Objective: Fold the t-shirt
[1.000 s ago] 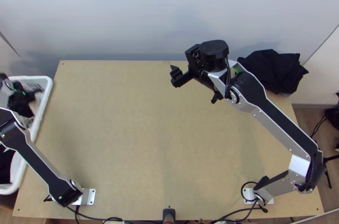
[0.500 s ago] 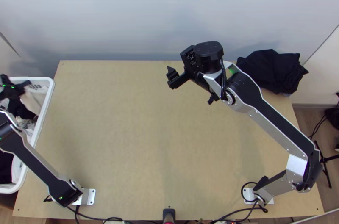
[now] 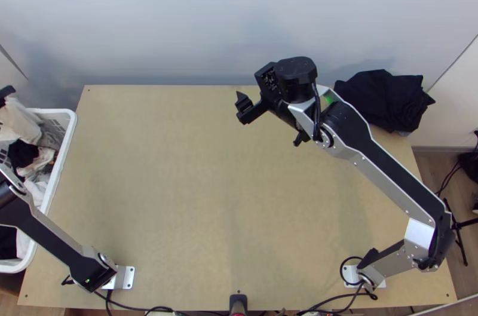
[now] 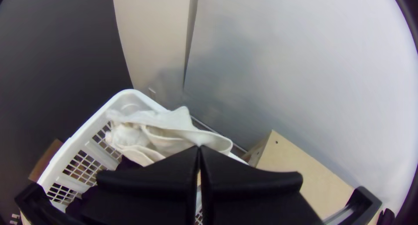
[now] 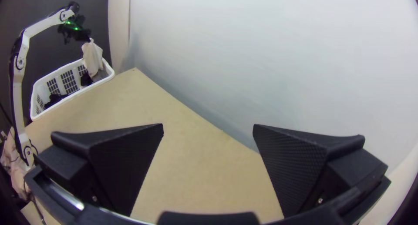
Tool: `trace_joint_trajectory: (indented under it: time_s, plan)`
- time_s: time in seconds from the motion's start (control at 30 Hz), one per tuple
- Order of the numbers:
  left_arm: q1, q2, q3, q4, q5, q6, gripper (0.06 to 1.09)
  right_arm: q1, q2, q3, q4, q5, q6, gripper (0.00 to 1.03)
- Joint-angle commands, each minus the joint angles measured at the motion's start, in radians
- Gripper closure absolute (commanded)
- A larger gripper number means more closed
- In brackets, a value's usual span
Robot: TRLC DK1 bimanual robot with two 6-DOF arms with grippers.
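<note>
Since limp white cloth (image 5: 92, 57) hangs clenched beneath the left claw (image 4: 199, 148), the gaping right claw (image 5: 208, 127) should pinch its hem.

In the top view, you have a pale, blue-grey wall (image 3: 179, 23) behind the far edge of a light wooden table (image 3: 179, 196), with soft shadows on both. To your right, past a thin slanting seam, a whiter wall (image 3: 457, 113) runs down to a skirting board (image 3: 433, 149) and a brown wood floor (image 3: 431, 175), where you can see a black stand (image 3: 457, 226). In the left wrist view, you see a dark grey wall (image 4: 56, 55) next to a cream strip of wall (image 4: 152, 33), which borders the pale one.
</note>
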Motion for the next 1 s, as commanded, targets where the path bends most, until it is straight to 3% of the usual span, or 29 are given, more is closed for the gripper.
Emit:
trace_joint_trajectory:
  time_s: [0.0, 0.33, 0.73, 0.97]
  plan:
    - [0.001, -0.124, 0.047, -0.025, 0.006, -0.015, 1.05, -0.003, -0.016, 0.006, 0.0, 0.013, -0.007, 0.07]
    - [-0.009, -0.341, 0.08, -0.031, 0.006, -0.07, 1.05, -0.029, -0.083, -0.013, 0.0, 0.013, -0.004, 0.07]
    - [-0.038, -0.562, 0.12, 0.098, -0.032, -0.113, 1.05, -0.068, -0.214, -0.121, 0.003, 0.012, 0.004, 0.07]
    - [-0.207, -0.669, 0.114, 0.073, -0.053, -0.11, 1.05, -0.126, -0.34, -0.25, 0.011, 0.012, 0.01, 0.07]
